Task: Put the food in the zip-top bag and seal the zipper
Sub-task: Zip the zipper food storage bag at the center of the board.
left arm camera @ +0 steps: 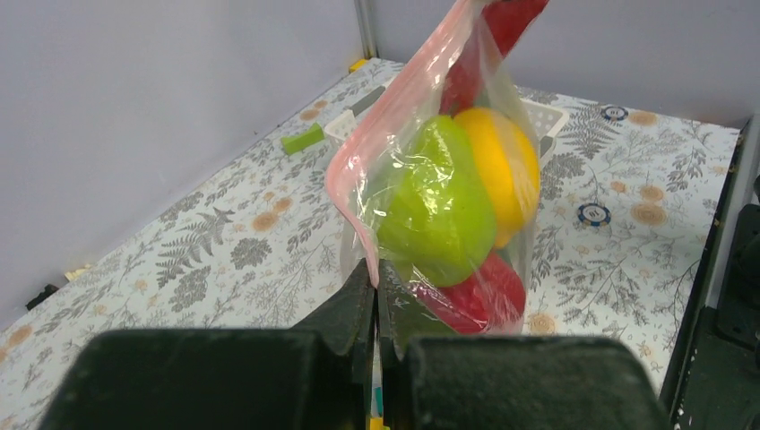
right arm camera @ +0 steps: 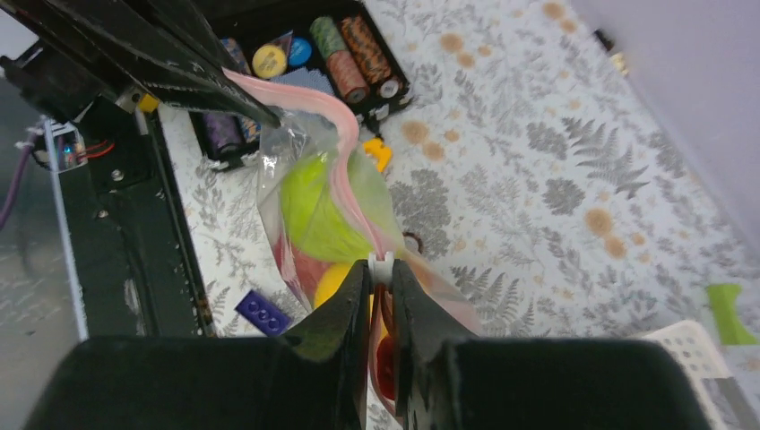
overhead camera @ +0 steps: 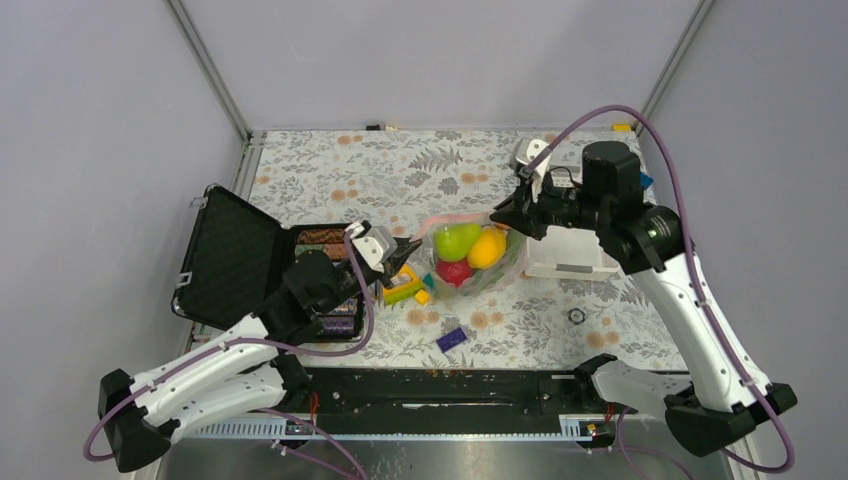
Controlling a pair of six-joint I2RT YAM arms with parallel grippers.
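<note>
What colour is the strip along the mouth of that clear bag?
Pinkish-red. The zipper strip shows best in the left wrist view.

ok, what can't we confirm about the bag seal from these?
- zipper: sealed or not unclear; too small in top view, gripped parts hidden inside left gripper and right gripper.
- red fruit: left wrist view, underside behind the gripper body.
- chip case: top view, tray partly under left arm.

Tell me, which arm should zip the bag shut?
Probably the right arm: the right gripper pinches the zipper by its small white slider; the left gripper just clamps the other end, anchoring it.
</note>
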